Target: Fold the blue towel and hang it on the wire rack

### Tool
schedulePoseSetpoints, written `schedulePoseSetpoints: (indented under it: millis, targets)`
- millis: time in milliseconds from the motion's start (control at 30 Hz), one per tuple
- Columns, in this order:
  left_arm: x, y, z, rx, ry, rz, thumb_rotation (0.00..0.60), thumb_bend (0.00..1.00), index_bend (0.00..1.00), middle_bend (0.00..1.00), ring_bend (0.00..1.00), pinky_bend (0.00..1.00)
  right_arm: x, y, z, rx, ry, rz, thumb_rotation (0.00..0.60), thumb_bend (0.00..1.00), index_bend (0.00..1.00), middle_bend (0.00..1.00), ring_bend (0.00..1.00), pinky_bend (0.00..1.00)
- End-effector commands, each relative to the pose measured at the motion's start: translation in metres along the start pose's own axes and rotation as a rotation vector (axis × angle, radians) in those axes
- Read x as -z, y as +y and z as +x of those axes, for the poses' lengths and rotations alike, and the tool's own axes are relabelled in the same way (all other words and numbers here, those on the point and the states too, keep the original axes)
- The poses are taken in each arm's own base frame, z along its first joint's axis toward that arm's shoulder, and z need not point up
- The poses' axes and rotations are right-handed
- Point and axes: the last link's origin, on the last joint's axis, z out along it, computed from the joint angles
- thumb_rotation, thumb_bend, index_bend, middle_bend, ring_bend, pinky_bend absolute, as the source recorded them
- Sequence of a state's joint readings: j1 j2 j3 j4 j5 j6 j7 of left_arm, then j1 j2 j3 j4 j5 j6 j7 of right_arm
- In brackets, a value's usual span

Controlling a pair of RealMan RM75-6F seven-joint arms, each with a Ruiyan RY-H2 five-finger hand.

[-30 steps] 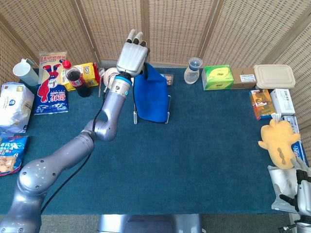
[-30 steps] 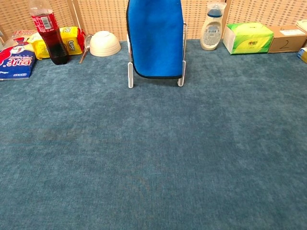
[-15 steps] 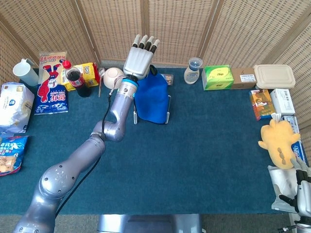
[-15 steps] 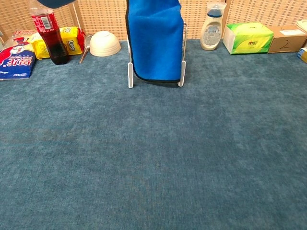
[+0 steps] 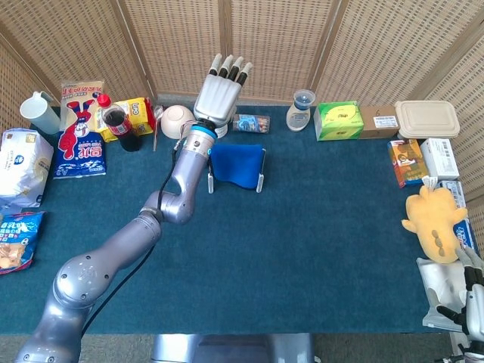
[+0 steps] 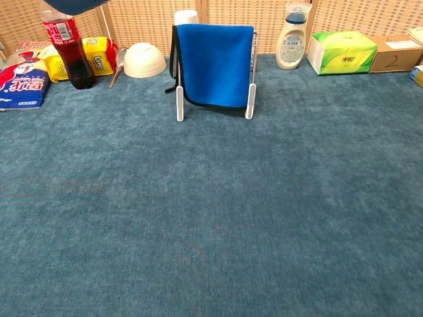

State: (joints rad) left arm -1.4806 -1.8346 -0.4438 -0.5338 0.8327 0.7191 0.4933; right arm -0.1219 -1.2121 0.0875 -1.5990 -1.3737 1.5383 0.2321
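Observation:
The folded blue towel [image 5: 236,165] [image 6: 215,64] hangs draped over the top bar of the wire rack [image 5: 210,180] [image 6: 180,105] at the back of the table. My left hand [image 5: 221,89] is raised above and behind the rack, its fingers straight and spread, holding nothing and apart from the towel. The chest view does not show that hand. My right hand [image 5: 472,299] shows only partly at the bottom right corner of the head view, off the table; its fingers are open.
A white bowl [image 6: 145,60] and a cola bottle [image 6: 63,43] stand left of the rack, with snack bags [image 5: 82,128] beyond. To the right are a lotion bottle [image 6: 293,35], a green tissue box [image 6: 340,51], cartons and a yellow plush toy [image 5: 435,223].
My left hand let go of the towel and rose with fingers spread. The towel dropped down and now hangs lower, settled over the rack's bar.

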Motion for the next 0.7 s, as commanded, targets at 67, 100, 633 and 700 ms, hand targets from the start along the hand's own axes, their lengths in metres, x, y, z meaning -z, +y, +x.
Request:
schedulePoseSetpoints:
  millis: [67, 100, 633, 700]
  targets:
    - [0.005, -0.01, 0.003, 0.059, 0.01, 0.01, 0.6, 0.04, 0.0, 0.0, 0.0, 0.0, -0.001, -0.001, 0.0, 0.002, -0.003, 0.007, 0.6, 0.28, 0.04, 0.04, 0.0, 0.0]
    - [0.007, -0.012, 0.003, 0.071, 0.012, 0.01, 0.6, 0.04, 0.0, 0.0, 0.0, 0.0, -0.002, -0.001, 0.0, 0.002, -0.004, 0.01, 0.6, 0.28, 0.04, 0.04, 0.0, 0.0]
    - [0.123, -0.103, -0.003, 0.257, -0.041, 0.023, 0.6, 0.04, 0.0, 0.0, 0.0, 0.0, -0.021, -0.023, 0.007, 0.05, -0.009, 0.1, 0.6, 0.28, 0.04, 0.04, 0.0, 0.0]
    - [0.144, -0.113, -0.004, 0.273, -0.056, 0.025, 0.6, 0.04, 0.0, 0.0, 0.0, 0.0, -0.025, -0.026, 0.008, 0.055, -0.013, 0.111, 0.6, 0.28, 0.04, 0.04, 0.0, 0.0]
